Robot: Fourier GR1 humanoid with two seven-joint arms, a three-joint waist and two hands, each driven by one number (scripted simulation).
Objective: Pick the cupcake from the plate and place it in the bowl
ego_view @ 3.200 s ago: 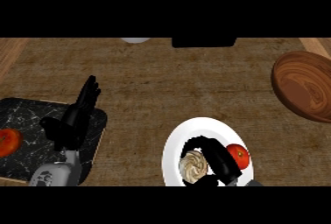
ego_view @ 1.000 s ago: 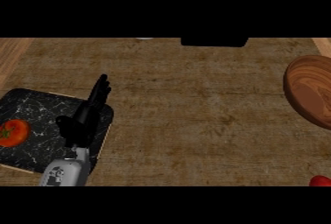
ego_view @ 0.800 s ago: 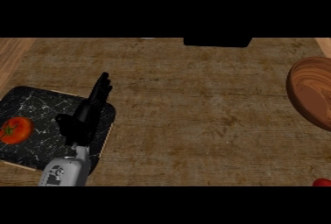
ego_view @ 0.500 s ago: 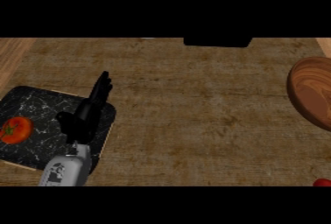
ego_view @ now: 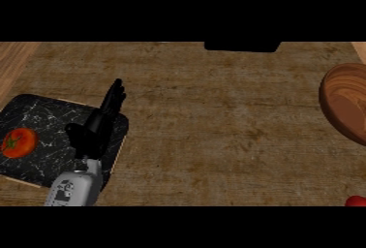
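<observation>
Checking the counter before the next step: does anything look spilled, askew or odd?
A red fruit has come off the plate onto the counter; nothing looks damaged. The tomato sits on the dark board, the left hand rests open over the board's edge, and the wooden bowl is cut off at the right edge.

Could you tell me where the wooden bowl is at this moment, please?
In the head view the wooden bowl sits at the counter's right edge, partly cut off by the frame, far across from the left hand and the black marble board holding a tomato.
</observation>
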